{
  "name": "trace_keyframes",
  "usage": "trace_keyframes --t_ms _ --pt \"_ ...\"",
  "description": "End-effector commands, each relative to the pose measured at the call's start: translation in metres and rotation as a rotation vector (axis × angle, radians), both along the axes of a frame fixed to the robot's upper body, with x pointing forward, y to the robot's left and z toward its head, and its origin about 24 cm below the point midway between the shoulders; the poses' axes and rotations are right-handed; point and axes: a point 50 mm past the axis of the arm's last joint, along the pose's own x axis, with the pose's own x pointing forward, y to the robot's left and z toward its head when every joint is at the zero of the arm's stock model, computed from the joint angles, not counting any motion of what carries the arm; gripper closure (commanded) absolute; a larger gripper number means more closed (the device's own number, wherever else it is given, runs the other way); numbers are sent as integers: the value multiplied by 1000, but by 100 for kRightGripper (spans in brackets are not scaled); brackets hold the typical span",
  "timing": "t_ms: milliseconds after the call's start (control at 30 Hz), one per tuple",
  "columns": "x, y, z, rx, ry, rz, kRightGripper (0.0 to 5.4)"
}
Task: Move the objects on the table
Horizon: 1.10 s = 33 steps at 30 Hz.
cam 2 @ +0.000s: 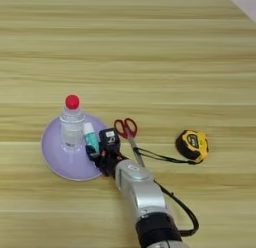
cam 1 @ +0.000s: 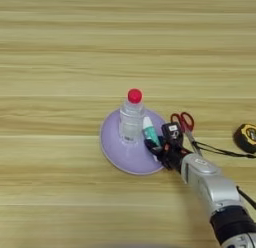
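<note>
A small white glue stick (cam 1: 149,129) with a green label stands tilted over the right part of a lilac plate (cam 1: 112,142), close beside a clear bottle. My right gripper (cam 1: 156,145) reaches in from the lower right, and its black fingers are shut on the glue stick's lower end. Red-handled scissors (cam 1: 184,122) lie on the table (cam 1: 125,42) just right of the plate, handles pointing away from me. Their steel blades run under my wrist and are partly hidden. The right eye view shows the same glue stick (cam 2: 90,135) and scissors (cam 2: 126,128).
A clear bottle (cam 1: 131,119) with a red cap stands upright in the middle of the plate. A yellow tape measure (cam 2: 192,145) with a black strap lies to the right of the scissors. Bare wood stretches across the far half of the table.
</note>
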Motion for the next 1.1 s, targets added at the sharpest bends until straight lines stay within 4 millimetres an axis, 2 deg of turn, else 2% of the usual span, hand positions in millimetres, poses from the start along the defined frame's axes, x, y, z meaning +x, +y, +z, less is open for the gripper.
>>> trace_keyframes --t_ms 33,933,967,1100 --pt "21 -1 23 -35 -116 16 374" --pt "21 -7 26 -55 -136 3 374" --pt "21 -7 26 -55 -136 2 338" --pt "21 -8 26 -57 -138 1 292"
